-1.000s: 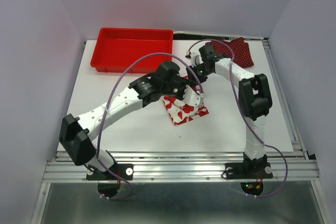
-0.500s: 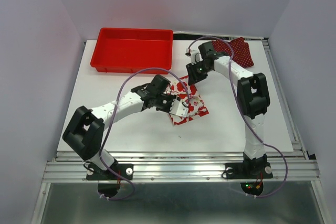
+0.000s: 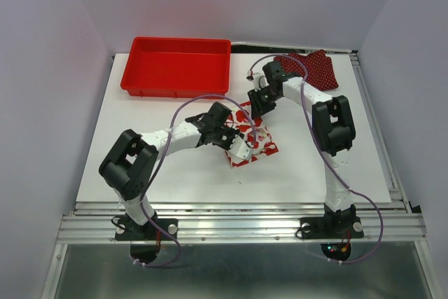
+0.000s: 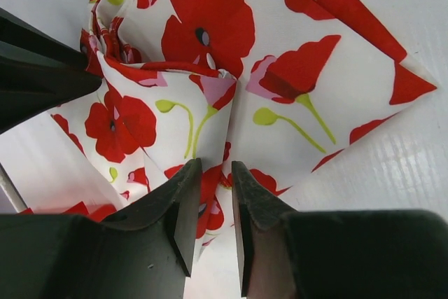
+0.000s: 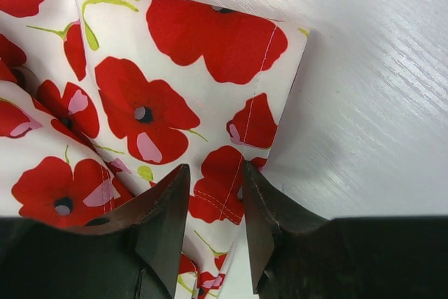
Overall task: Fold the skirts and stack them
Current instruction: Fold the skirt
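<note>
Step in hand: folding the first skirt. The flowered skirt (image 3: 260,146) lies partly folded near the middle of the table (image 3: 175,173), with both arms bent over it. The polka-dot skirt (image 3: 316,68) lies unfolded at the far right corner, well apart. The red tray (image 3: 175,90) at the far left takes no part.

The left pincer (image 4: 210,173) shows a narrow gap with a raised fold of the flowered cloth inside it. We cannot tell whether the fold is firmly clamped. The right pincer (image 5: 213,173) stands partly open around the stitched hem at the skirt's far edge, and we judge it not to be holding that hem yet.

Next move: we judge that both pincers must hold the cloth securely. They then carry their edges across together, keeping the cloth taut, and lay the fold flat.
</note>
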`<action>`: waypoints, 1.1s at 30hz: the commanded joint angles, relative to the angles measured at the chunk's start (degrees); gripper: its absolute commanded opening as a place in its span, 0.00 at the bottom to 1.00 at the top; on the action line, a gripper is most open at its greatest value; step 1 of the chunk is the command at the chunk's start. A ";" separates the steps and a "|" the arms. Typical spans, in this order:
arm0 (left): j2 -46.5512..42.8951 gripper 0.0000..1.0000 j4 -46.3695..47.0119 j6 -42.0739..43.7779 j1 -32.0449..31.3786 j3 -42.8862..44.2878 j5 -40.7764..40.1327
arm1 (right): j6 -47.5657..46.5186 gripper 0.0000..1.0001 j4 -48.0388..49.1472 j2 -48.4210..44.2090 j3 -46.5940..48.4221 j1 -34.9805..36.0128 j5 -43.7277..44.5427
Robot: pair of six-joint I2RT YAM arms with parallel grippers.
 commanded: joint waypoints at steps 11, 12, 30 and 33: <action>3.29 0.05 10.21 -2.84 0.08 1.80 -4.33 | -0.14 0.36 0.70 0.01 1.39 -0.46 -1.23; 3.03 0.00 11.52 -4.33 0.08 1.88 -4.85 | -0.23 0.36 0.61 0.01 1.13 -0.46 -1.24; 4.95 0.00 25.33 -17.70 3.68 9.61 -9.25 | -1.11 0.31 1.40 -0.87 -0.55 -0.46 -2.20; 7.58 0.00 27.00 -18.23 3.86 11.28 -10.31 | -1.20 0.31 1.31 -1.05 -0.46 -0.46 -2.11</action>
